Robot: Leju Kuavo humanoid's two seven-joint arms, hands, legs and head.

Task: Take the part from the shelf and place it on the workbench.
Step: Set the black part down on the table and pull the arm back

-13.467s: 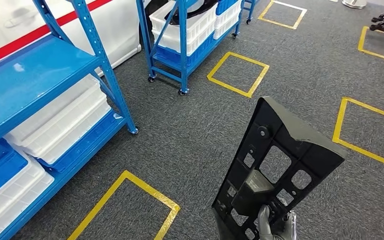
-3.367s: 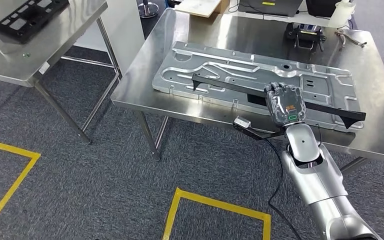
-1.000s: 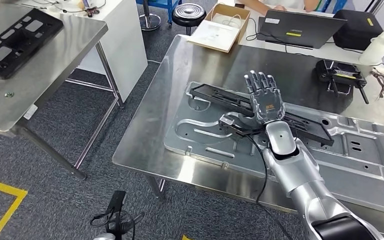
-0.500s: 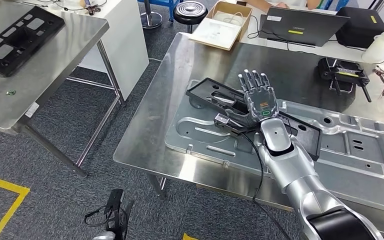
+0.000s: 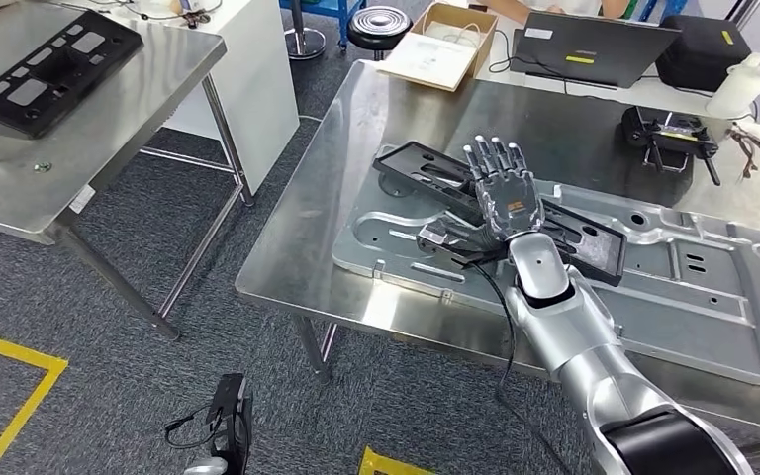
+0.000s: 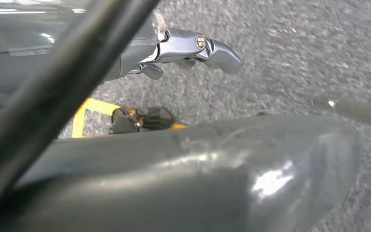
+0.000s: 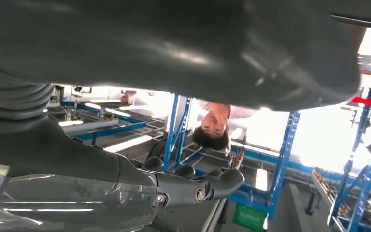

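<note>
Lying flatter now, part [image 5: 515, 213] under right hand [image 5: 503, 201]

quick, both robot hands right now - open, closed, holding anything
Right robot hand: open, fingers pointing up, raised above the black part lying on the metal panel, not gripping it.
Left robot hand: open; nothing seen in it.

Workbench [image 5: 297, 277] at centre-right; stamped metal panel [image 5: 712, 307] lies on it. Part [image 5: 584, 242] rests across panel's left end, right hand [image 5: 505, 198] raised above it. Laptop [image 5: 594, 45] behind. Second table [image 5: 20, 188] left, carrying another part [image 5: 54, 69].
</note>
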